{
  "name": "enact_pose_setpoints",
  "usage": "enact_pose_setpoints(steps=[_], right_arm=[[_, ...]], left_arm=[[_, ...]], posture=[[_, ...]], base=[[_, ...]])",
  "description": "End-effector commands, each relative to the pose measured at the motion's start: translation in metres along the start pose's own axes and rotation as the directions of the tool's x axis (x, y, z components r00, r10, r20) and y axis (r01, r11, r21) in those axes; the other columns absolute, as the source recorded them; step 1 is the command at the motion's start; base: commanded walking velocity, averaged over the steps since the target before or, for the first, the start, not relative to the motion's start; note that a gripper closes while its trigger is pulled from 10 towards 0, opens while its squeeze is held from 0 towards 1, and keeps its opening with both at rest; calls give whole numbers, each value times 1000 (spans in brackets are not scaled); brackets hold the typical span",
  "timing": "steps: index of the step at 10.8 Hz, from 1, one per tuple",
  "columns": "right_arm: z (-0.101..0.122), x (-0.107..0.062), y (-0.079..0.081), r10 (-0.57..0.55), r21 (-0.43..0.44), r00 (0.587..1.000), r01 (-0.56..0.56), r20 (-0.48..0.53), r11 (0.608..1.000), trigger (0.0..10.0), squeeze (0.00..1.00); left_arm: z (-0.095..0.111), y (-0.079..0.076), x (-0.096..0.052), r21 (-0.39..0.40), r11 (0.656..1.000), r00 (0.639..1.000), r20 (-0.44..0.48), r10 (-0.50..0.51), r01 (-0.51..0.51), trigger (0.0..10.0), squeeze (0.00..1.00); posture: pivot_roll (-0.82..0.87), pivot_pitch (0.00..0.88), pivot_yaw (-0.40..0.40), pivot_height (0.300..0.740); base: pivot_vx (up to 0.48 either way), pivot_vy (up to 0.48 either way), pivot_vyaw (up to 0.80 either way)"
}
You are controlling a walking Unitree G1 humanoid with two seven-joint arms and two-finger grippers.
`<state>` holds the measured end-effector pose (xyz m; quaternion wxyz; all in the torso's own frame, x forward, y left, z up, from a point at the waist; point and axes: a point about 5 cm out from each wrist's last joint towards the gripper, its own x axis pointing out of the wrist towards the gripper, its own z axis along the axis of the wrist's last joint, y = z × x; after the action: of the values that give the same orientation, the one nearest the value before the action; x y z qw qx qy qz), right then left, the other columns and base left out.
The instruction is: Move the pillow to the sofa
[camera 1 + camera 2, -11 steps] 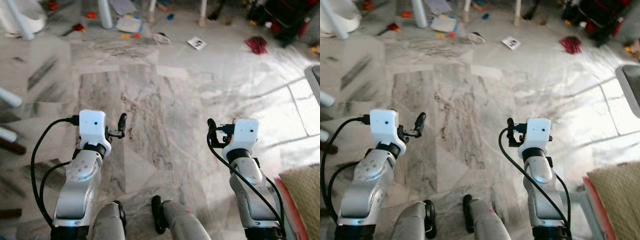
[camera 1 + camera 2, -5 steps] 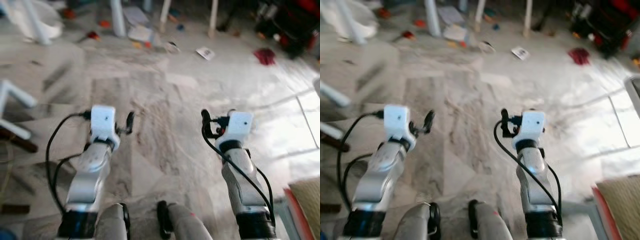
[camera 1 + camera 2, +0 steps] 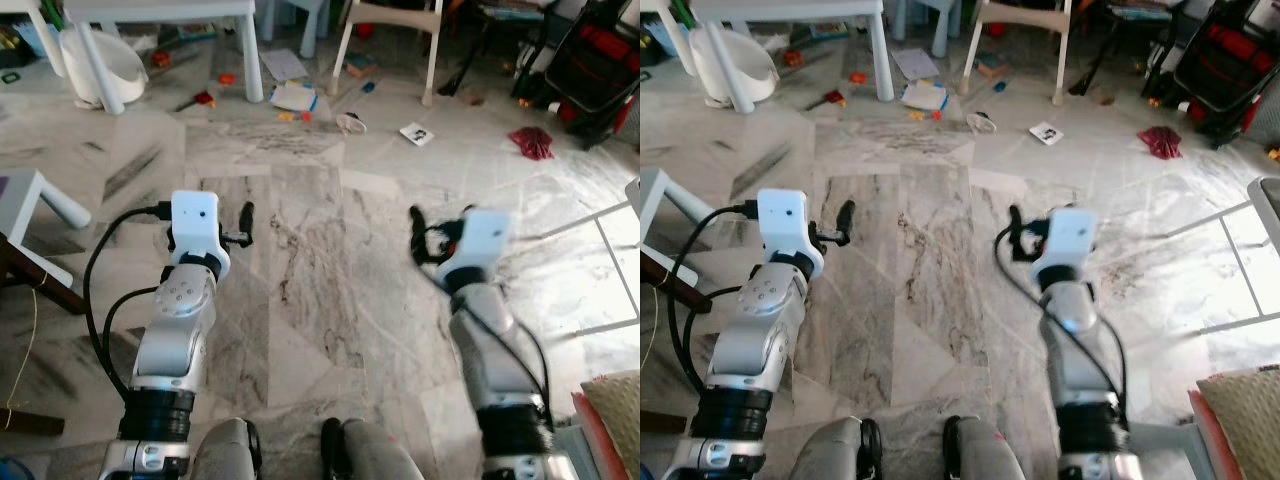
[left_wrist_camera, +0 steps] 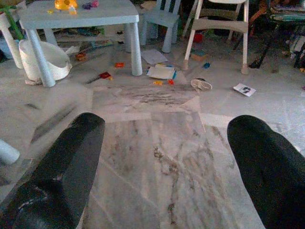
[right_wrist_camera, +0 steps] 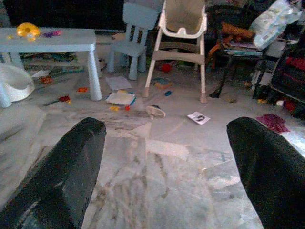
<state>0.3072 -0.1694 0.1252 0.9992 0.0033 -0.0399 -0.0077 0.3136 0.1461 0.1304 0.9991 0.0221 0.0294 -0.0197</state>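
Floor (image 3: 330, 260): polished grey-white marble slabs with dark veining and straight joints, glossy towards 3 o'clock where light reflects.
Left pincer (image 4: 164, 162): two long black rounded fingers spread wide apart with nothing between them; held over the floor at about 10 o'clock from the robot's feet, on a white boxy wrist and a silver jointed arm with a looping black cable.
Right pincer (image 5: 167, 167): fingers likewise parted wide and empty; raised over the floor at about 2 o'clock, the arm blurred in the head views.
Pillow (image 3: 1248, 412): coarse, woven-looking tan fabric, soft rounded corner showing at 4 o'clock at the frame's corner, well apart from both pincers; it lies against a red-orange edge (image 3: 600, 440). Too little shows to tell its long axis or heading.
Desk (image 4: 76, 19): small pale-blue plastic piece with round legs at 11 o'clock, carrying a yellow toy (image 4: 66, 4).
Small chair (image 5: 133, 33): pale-blue moulded plastic, beside the desk at 12 o'clock.
High chair (image 5: 183, 43): cream frame with splayed legs and a tan seat, at 12 to 1 o'clock.
White tub (image 3: 100, 68): smooth rounded plastic, by the desk's leg at 11 o'clock.
Floor litter: papers (image 3: 293, 95), a small booklet (image 3: 416, 133), small red and orange pieces, and a crumpled dark-red cloth (image 3: 531, 142) at 1 o'clock.
Stroller (image 3: 598, 70): black and red frame at 1 to 2 o'clock.
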Motion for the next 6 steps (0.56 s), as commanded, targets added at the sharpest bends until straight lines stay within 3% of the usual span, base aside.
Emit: enact_pose_setpoints(steps=[1,4,6], right_arm=[[-4,0,-7,-22,6,999,22,-24,1000,10000,0],[0,2,-8,-15,12,1000,15,-11,1000,10000,0],[8,5,-5,7,-4,1000,-7,19,1000,10000,0]], left_arm=[[3,-4,3,-2,1000,1000,7,-12,12,10000,0],[7,-4,1,-18,1000,1000,29,8,-8,10000,0],[8,-4,0,-35,999,999,39,-6,8,10000,0]], posture=[[-8,79,-68,740],[-18,105,-70,740],[-16,104,-76,740]], base=[[0,0,-800],[0,0,-617],[0,0,0]])
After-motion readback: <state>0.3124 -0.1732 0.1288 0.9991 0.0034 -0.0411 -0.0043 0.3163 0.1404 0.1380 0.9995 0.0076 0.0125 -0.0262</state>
